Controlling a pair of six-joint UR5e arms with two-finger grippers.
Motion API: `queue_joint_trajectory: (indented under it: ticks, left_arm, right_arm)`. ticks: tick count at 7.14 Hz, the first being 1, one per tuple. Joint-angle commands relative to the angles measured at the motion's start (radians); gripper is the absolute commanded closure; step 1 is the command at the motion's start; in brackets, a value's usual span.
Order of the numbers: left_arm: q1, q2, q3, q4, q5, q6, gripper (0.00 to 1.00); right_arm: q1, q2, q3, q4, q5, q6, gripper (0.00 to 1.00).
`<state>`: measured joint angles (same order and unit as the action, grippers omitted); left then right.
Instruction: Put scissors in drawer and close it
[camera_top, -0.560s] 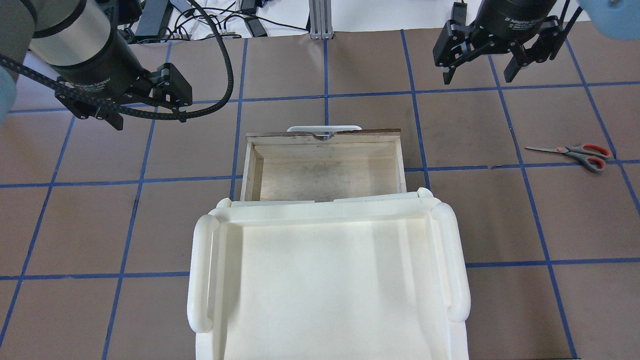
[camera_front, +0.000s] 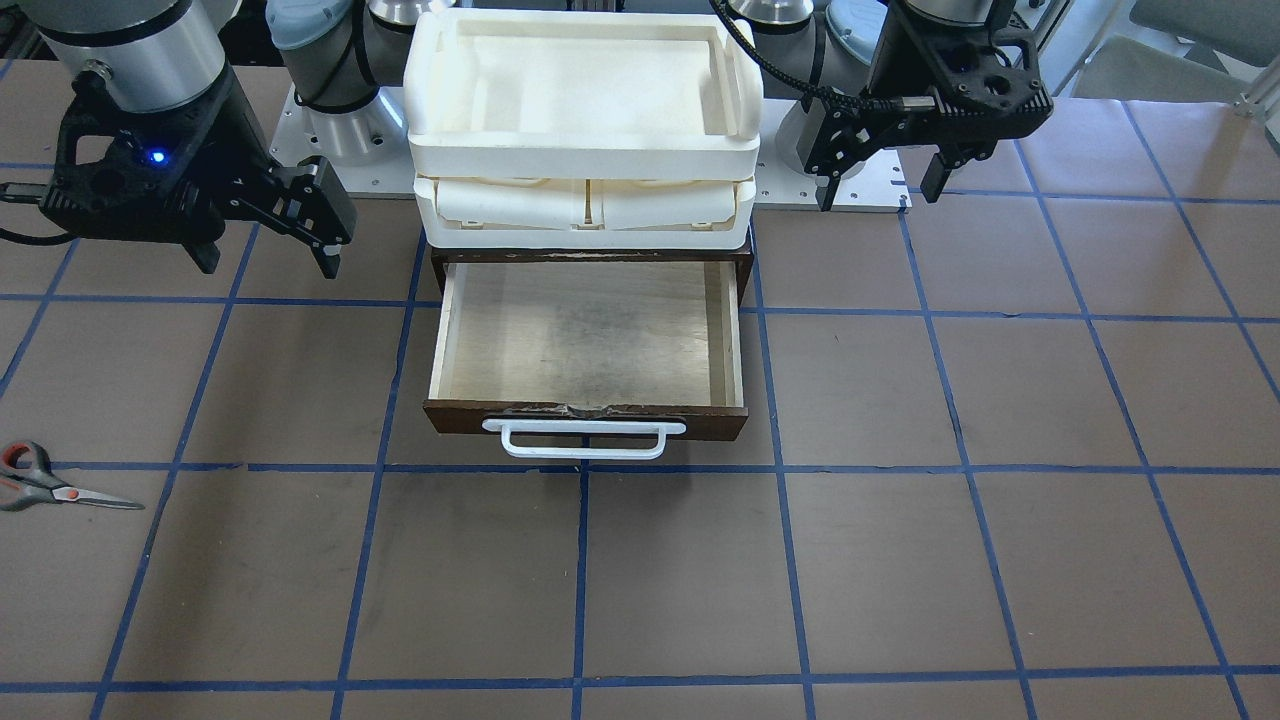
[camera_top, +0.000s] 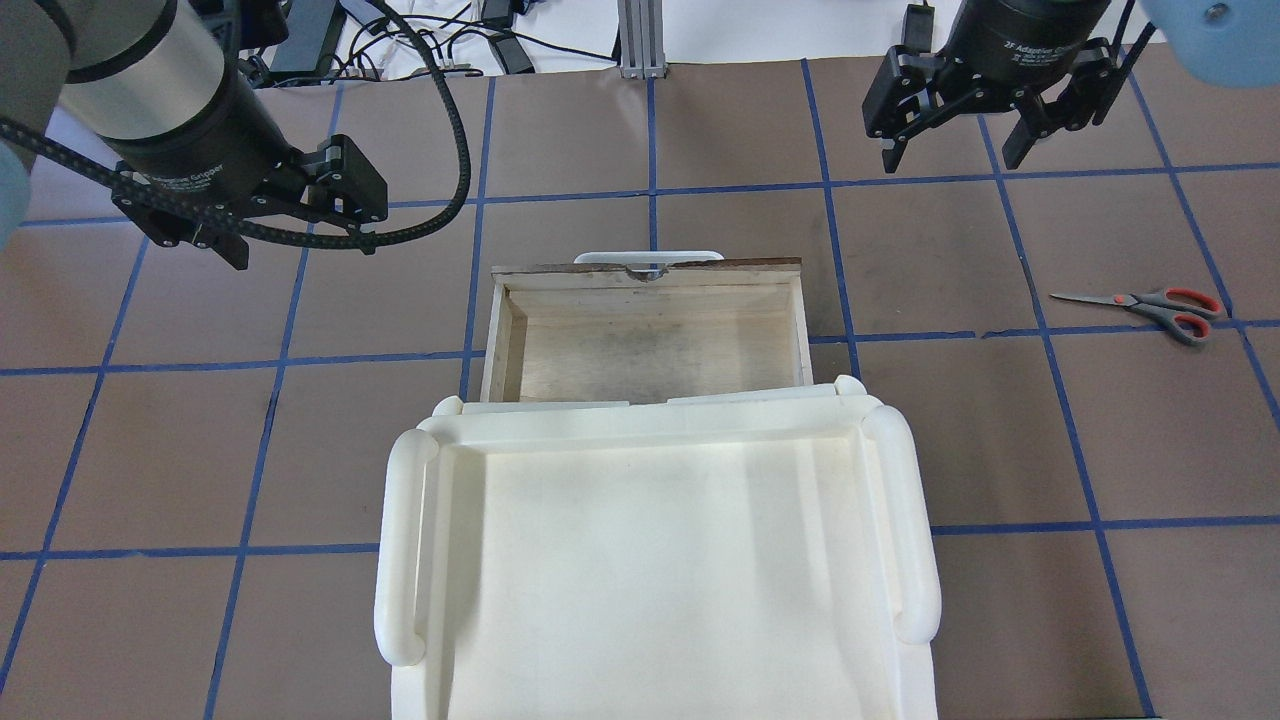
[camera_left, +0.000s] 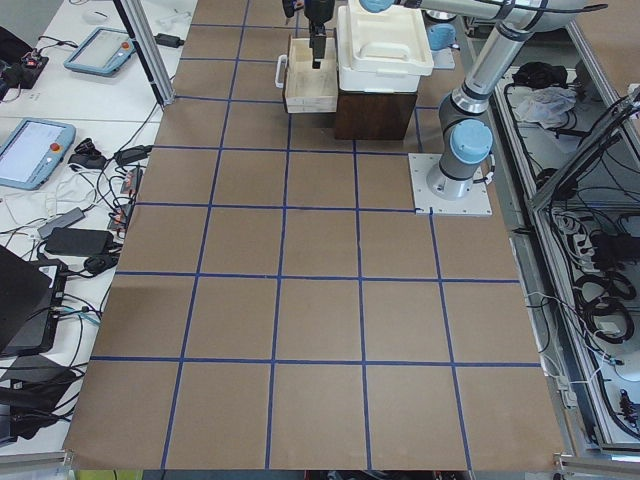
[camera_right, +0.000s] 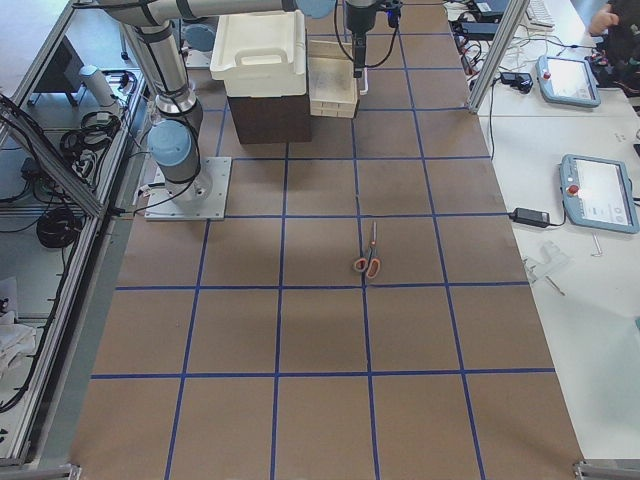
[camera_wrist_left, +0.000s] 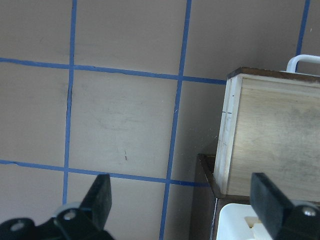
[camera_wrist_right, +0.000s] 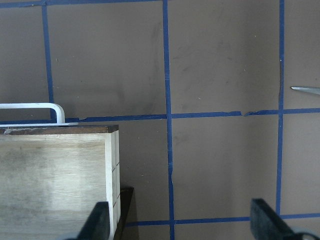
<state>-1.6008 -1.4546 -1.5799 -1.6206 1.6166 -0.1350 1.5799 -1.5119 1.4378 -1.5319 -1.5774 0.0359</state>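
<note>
Scissors (camera_top: 1140, 301) flat on table (camera_top: 1000, 450) | drawer (camera_top: 650, 345) open — cream trays (camera_top: 650, 428) above

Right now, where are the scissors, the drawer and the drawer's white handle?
scissors (camera_top: 1133, 299): overhead exterior view, at the pivot.
drawer (camera_top: 650, 352): overhead exterior view, bare wooden floor inside.
white handle (camera_front: 582, 453): exterior front-facing view, middle of the front bar.

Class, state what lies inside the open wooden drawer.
Only bare plywood shows inside the drawer; the scissors lie outside on the table. Its rear part is covered by the cream trays.
</note>
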Motion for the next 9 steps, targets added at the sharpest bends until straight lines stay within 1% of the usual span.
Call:
queue_joint_trajectory:
  ticks: [1,2,3,4,5,6,7,8,9]
  left_arm:
    - [-0.016,0.014,0.002,-0.07,0.005,0.0,0.0]
    - [-0.014,0.01,-0.002,-0.067,0.005,0.0,0.0]
    - [-0.011,0.011,-0.003,-0.064,0.006,0.002,0.0]
    - [-0.016,0.017,-0.005,-0.067,0.008,0.0,0.0]
    - [-0.016,0.014,-0.005,-0.067,0.006,-0.006,0.0]
    - [-0.016,0.004,-0.005,-0.062,0.002,-0.008,0.0]
    - [-0.016,0.003,-0.006,-0.062,0.002,-0.011,0.0]
    - [-0.016,-0.003,-0.006,-0.061,0.002,-0.012,0.0]
    - [-0.016,0.0,-0.008,-0.061,0.005,-0.006,0.0]
  right_arm:
    - [0.006,-0.019,0.025,-0.005,-0.001,-0.008,0.0]
    - [0.008,-0.036,0.035,0.004,-0.015,-0.11,0.0]
    - [0.008,-0.054,0.071,-0.01,-0.006,-0.21,0.0]
    - [-0.004,-0.06,0.082,-0.008,-0.022,-0.268,0.0]
    - [-0.011,-0.07,0.082,0.013,-0.024,-0.372,0.0]
    - [-0.011,-0.086,0.087,0.039,-0.023,-0.385,0.0]
    - [-0.005,-0.096,0.099,0.041,-0.048,-0.383,0.0]
    - [-0.003,-0.118,0.137,0.033,-0.134,-0.386,0.01]
    - [-0.012,-0.116,0.159,0.029,-0.127,-0.411,0.0]
